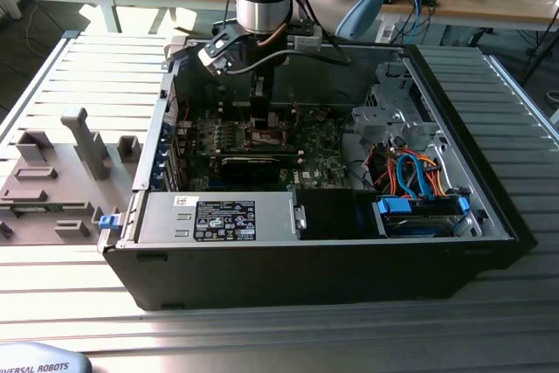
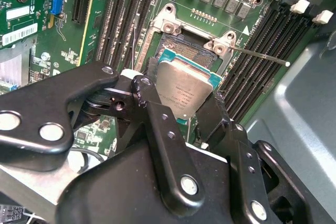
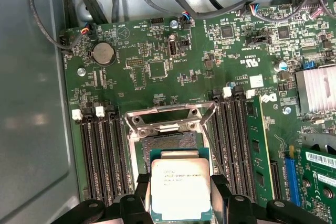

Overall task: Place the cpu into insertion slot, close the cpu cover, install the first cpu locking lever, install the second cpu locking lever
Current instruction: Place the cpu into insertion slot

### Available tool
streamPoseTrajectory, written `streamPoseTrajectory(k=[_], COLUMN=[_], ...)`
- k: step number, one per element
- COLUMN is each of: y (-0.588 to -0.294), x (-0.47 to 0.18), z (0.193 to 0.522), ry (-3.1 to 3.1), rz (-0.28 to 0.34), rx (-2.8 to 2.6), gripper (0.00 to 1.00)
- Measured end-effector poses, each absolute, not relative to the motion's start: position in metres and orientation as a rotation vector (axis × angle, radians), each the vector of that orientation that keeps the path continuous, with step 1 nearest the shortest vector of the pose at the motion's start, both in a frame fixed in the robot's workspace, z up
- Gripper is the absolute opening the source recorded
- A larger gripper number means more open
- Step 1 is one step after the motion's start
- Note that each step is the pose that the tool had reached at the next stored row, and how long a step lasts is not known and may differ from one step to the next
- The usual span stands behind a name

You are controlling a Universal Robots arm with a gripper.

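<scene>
Two gripper [image 3: 181, 186] fingers [image 3: 140, 192] clamp the cpu [image 3: 181, 195] edges, frame lower centre; you want it level, square over the insertion slot [image 3: 167, 142], clear of the raised cpu cover [image 3: 170, 113].

Insertion slot [image 3: 167, 141] partly behind cpu [image 3: 178, 186]

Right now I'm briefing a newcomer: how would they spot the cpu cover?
In the computer case lies a green motherboard. Between its memory slots, the cpu cover is the silvery windowed frame standing open; the cpu beside it is solid.
</scene>
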State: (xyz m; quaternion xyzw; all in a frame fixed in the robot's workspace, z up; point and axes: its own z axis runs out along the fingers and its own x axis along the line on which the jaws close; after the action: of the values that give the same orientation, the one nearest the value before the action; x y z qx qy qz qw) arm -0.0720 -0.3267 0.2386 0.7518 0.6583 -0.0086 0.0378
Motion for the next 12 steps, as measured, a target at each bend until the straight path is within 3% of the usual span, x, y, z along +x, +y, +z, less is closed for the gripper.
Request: streamPoseTrajectory(k=[12], y=[-0.3267], x=[-0.072], z=[0.2385], ry=[2.005], rz=[-0.027], rx=[2.319], gripper=[0.54])
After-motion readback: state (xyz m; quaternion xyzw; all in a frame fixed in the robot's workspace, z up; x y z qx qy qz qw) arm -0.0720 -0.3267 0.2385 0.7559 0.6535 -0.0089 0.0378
